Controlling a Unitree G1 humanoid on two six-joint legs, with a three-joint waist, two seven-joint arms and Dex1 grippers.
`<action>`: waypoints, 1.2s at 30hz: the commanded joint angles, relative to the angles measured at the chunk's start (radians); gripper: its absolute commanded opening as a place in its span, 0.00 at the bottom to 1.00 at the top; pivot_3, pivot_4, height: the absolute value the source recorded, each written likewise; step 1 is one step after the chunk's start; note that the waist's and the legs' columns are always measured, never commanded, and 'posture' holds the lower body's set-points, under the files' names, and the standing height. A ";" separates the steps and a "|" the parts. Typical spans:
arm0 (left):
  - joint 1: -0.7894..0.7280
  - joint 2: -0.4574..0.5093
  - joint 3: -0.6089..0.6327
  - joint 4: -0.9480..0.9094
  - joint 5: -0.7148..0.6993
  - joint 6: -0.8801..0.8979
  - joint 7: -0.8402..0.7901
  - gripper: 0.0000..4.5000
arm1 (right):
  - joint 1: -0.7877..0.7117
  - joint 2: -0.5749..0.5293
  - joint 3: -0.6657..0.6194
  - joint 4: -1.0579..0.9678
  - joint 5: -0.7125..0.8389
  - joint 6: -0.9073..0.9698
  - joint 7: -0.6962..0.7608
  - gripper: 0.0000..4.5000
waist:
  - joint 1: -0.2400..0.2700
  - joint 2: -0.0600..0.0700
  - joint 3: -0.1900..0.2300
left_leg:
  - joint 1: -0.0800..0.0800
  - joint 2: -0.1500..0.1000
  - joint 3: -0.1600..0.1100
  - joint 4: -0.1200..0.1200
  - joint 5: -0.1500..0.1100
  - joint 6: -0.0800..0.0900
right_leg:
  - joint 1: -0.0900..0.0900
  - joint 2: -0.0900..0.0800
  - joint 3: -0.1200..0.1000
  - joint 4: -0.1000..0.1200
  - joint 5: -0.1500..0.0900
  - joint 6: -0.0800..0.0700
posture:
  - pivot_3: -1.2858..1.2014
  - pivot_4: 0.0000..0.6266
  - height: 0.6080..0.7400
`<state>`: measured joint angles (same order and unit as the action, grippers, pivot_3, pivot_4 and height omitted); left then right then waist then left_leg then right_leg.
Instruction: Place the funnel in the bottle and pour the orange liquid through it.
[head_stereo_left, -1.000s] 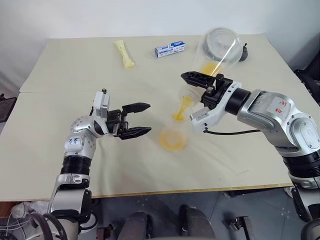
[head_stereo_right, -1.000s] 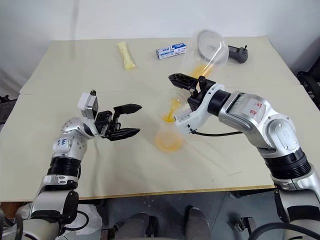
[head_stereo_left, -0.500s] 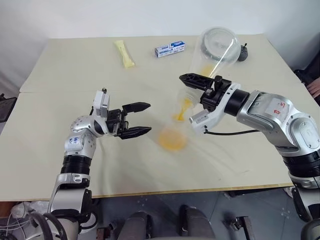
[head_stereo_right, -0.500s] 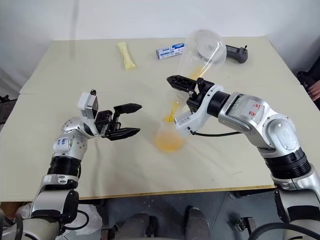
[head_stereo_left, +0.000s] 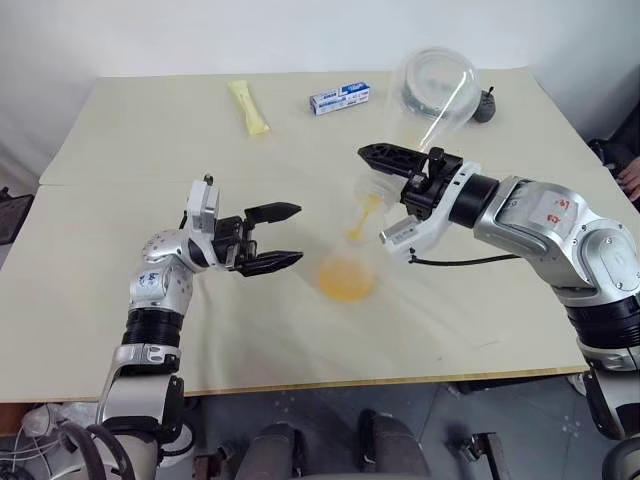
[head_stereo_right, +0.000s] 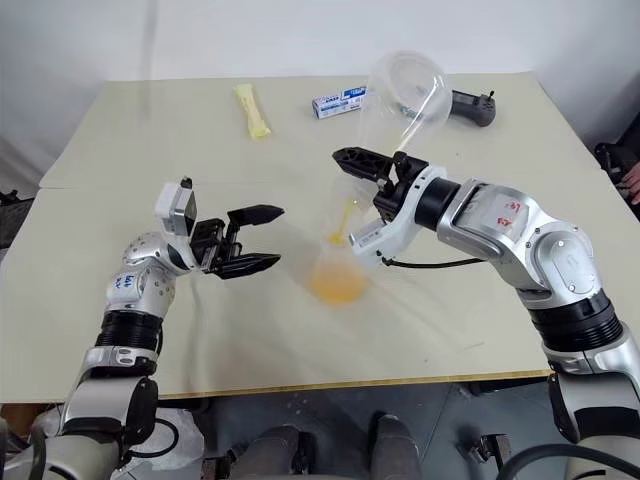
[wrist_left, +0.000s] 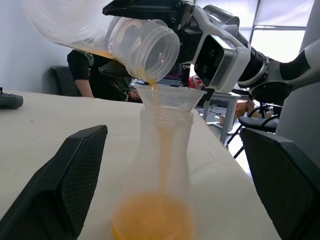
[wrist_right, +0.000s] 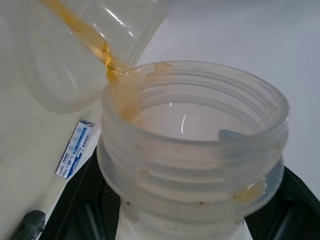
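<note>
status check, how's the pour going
Right gripper shut on tilted beaker, orange liquid streaming through funnel into bottle. Left gripper open beside bottle. No obstruction.

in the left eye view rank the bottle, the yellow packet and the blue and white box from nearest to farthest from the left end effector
1. The bottle: just past the open left end effector, toward the robot's right.
2. The yellow packet: far side of the table, ahead of the end effector.
3. The blue and white box: far edge too, further to the right.

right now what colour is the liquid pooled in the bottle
Yellow-orange, in the clear bottle; the left wrist view shows it best.
</note>
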<state>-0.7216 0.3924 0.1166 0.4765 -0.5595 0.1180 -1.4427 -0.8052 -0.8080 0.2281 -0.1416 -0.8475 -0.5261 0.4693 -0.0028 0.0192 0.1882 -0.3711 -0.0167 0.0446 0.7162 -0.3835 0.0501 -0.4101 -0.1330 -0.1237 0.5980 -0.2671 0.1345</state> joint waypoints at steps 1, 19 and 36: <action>-0.023 -0.006 0.006 -0.006 -0.004 -0.017 -0.010 1.00 | -0.028 -0.017 -0.028 -0.012 -0.013 -0.014 -0.034 0.59 | 0.000 0.000 0.000 | 0.000 0.000 0.000 0.000 0.000 0.000 | 0.000 0.000 0.000 0.000 0.000 0.000 | 0.52 0.24 1.00; -0.035 -0.020 0.006 0.014 0.005 -0.033 -0.010 1.00 | -0.040 -0.028 -0.032 0.003 -0.037 -0.067 -0.080 0.59 | 0.000 0.000 0.000 | 0.000 0.000 0.000 0.000 0.000 0.000 | 0.000 0.000 0.000 0.000 0.000 0.000 | 0.52 0.24 1.00; -0.064 -0.014 0.007 0.035 0.020 -0.046 -0.009 1.00 | 0.005 0.037 -0.082 -0.044 0.165 0.086 0.031 0.59 | 0.000 0.000 0.000 | 0.000 0.000 0.000 0.000 0.000 0.000 | 0.000 0.000 0.000 0.001 0.000 0.000 | 0.52 0.24 1.00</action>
<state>-0.7714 0.3686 0.1164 0.5257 -0.5421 0.0841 -1.4530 -0.7976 -0.7716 0.2003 -0.1384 -0.7321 -0.4766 0.4888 -0.0025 0.0191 0.1882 -0.3711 -0.0166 0.0444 0.7166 -0.3835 0.0502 -0.4102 -0.1330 -0.1240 0.5988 -0.2671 0.1345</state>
